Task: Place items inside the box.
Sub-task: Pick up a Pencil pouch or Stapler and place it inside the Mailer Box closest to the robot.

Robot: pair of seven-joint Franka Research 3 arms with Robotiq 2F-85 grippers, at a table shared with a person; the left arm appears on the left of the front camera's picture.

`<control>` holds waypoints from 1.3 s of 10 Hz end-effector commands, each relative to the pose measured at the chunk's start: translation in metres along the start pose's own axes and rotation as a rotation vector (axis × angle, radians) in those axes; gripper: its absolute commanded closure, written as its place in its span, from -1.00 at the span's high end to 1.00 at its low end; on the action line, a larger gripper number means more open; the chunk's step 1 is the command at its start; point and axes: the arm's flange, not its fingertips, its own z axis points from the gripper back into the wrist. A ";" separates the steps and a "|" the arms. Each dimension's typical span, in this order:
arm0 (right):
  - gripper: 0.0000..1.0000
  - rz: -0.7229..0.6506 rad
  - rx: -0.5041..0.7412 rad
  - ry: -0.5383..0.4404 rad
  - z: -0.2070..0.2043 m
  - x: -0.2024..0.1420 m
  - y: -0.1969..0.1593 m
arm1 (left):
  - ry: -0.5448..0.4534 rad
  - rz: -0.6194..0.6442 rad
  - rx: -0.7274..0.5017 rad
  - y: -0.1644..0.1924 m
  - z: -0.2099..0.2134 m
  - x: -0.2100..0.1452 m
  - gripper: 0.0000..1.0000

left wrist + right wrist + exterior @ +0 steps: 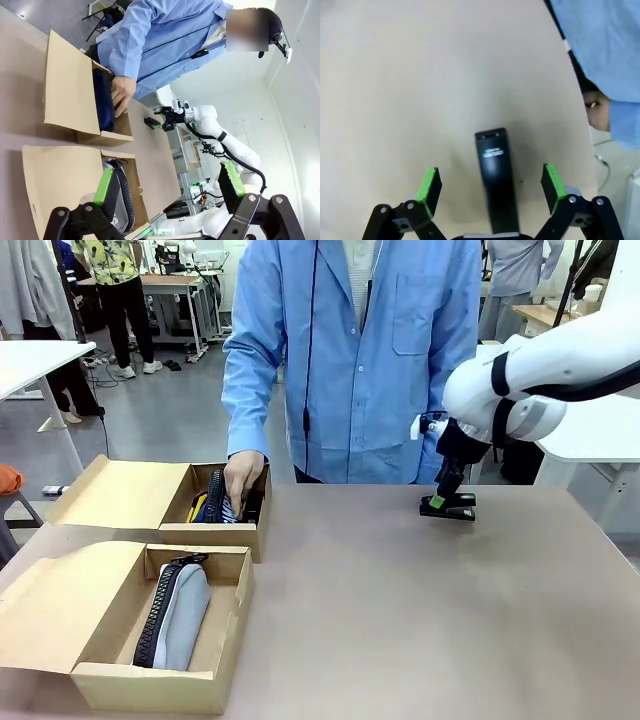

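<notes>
A black stapler (455, 510) lies on the brown table at the far right. My right gripper (443, 502) hangs just over it, open, its green-padded fingers either side of the stapler (495, 172) in the right wrist view, not touching it. In the near open cardboard box (160, 685) lies a grey zip pencil pouch (185, 618). The far box (212, 534) holds a navy pouch (216, 502), and the person's hand (243, 472) rests on it. My left gripper (167, 185) is open and holds nothing, off to the near side of the boxes.
Both boxes have their lid flaps folded out to the left. The person in a blue coat (350, 350) stands at the far edge. A white table (25, 358) stands at the far left. Bare tabletop (400, 620) stretches between the boxes and the stapler.
</notes>
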 end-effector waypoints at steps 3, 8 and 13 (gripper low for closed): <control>1.00 0.008 0.059 0.113 -0.010 -0.010 -0.012 | -0.010 -0.020 -0.021 -0.001 -0.001 -0.001 1.00; -0.50 0.004 0.050 0.115 -0.008 -0.009 -0.010 | -0.010 -0.020 -0.021 -0.001 -0.001 -0.001 1.00; -1.00 -0.027 0.050 0.143 -0.004 -0.012 -0.003 | -0.010 -0.020 -0.021 -0.001 -0.001 -0.001 1.00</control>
